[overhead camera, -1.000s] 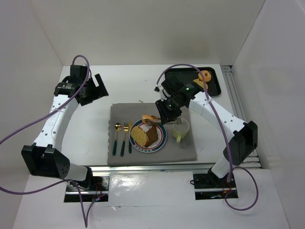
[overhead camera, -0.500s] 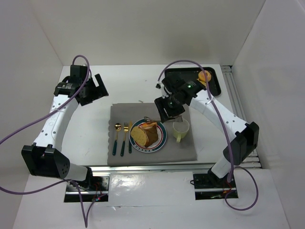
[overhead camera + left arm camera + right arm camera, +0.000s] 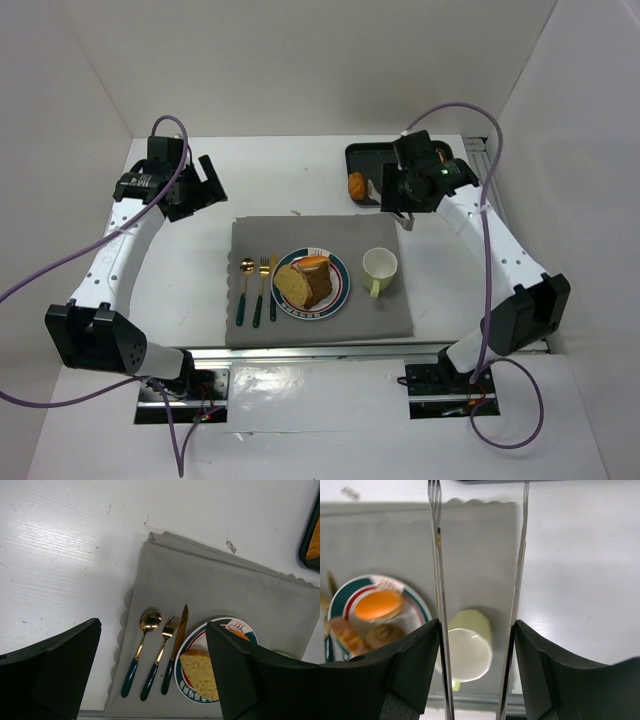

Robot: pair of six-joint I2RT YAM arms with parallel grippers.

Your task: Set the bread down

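Several bread pieces (image 3: pixel 302 282) lie on a round striped plate (image 3: pixel 340 290) on the grey cloth. The right wrist view shows an orange piece (image 3: pixel 379 604) and brown pieces (image 3: pixel 350 635) on the plate (image 3: pixel 422 611). The left wrist view shows a yellow slice (image 3: pixel 200 679). My right gripper (image 3: pixel 399 198) is part open around metal tongs (image 3: pixel 436 555), which are spread open and empty, held high by the black tray (image 3: pixel 372 158). One orange bread piece (image 3: pixel 356 185) lies in the tray. My left gripper (image 3: pixel 203 187) is open and empty at the far left.
A pale green cup (image 3: pixel 380 268) stands on the cloth (image 3: pixel 390 310) right of the plate. A spoon (image 3: pixel 243 290), fork (image 3: pixel 260 290) and knife (image 3: pixel 272 288) lie left of the plate. White walls enclose the table.
My right arm rose from over the plate and swung back right toward the black tray. The orange bread piece the tongs carried now lies on the plate. The left arm has not moved.
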